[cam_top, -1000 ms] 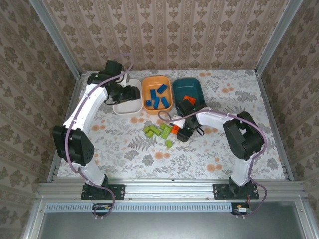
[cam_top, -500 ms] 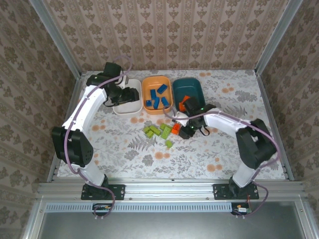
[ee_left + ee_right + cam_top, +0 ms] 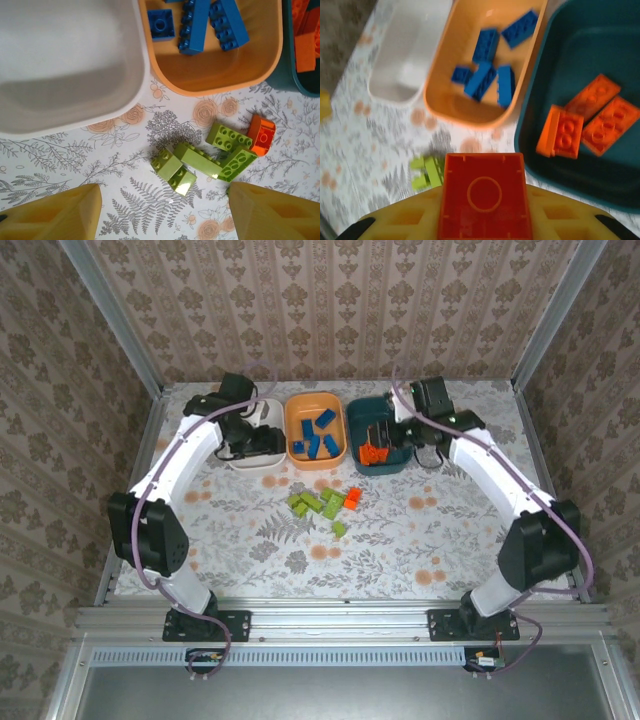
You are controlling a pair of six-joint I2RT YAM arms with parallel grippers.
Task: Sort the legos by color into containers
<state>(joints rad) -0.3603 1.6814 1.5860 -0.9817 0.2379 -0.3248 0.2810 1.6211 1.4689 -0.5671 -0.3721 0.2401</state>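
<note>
The left arm (image 3: 178, 455) and right arm (image 3: 497, 472) are white shells with black joints; a purple cable (image 3: 397, 388) runs along each; the pincer fingers (image 3: 55, 212) are yellow plastic

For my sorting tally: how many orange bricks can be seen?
5 orange bricks: three in the teal bowl, one held in the right tool, one on the table beside the green bricks. Others may be hidden.

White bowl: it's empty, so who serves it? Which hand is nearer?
Left. The left hand hovers over the white bowl; the right hand, gripping an orange brick, is over the teal bowl.
</note>
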